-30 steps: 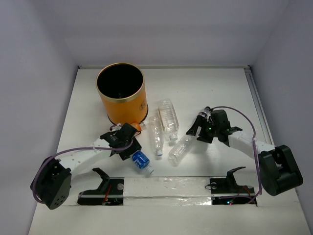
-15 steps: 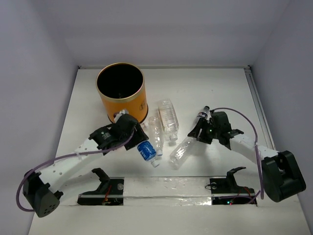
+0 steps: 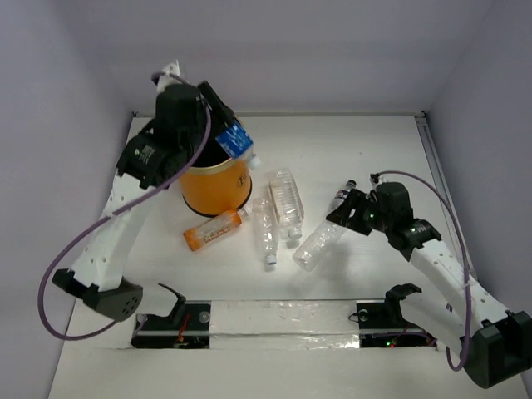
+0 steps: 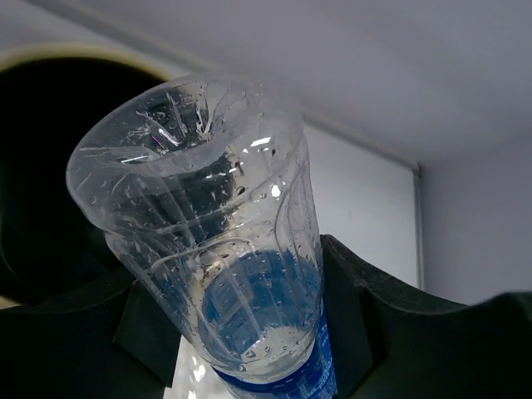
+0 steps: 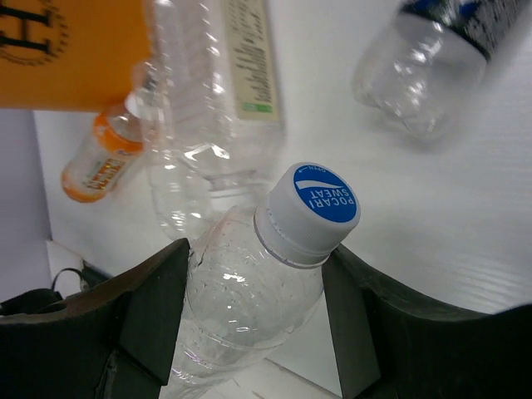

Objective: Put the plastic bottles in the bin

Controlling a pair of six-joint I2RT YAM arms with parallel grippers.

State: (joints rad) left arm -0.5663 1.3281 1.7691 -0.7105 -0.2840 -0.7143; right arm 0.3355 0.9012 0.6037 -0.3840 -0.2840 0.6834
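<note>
My left gripper point(image 3: 223, 137) is raised over the orange bin point(image 3: 218, 189) and is shut on the blue-labelled bottle point(image 3: 235, 141). In the left wrist view that bottle point(image 4: 216, 249) fills the jaws, its base pointing at the bin's black inside point(image 4: 41, 183). My right gripper point(image 3: 349, 218) is shut on a clear bottle point(image 3: 319, 244) with a blue and white cap point(image 5: 316, 208); the black fingers point(image 5: 158, 291) press both of its sides. On the table lie an orange bottle point(image 3: 215, 230), a slim clear bottle point(image 3: 265, 229), a larger ribbed bottle point(image 3: 286, 202) and a black-capped bottle point(image 3: 342, 198).
The table's back wall and side walls close in the white surface. Two black arm bases point(image 3: 174, 303) sit on either side of a taped strip along the near edge. A purple cable point(image 3: 83, 241) hangs from the left arm.
The left arm has lifted the blue-labelled bottle from the table to above the bin, uncovering the orange bottle. The right gripper has closed on the clear bottle and shifted it slightly.
</note>
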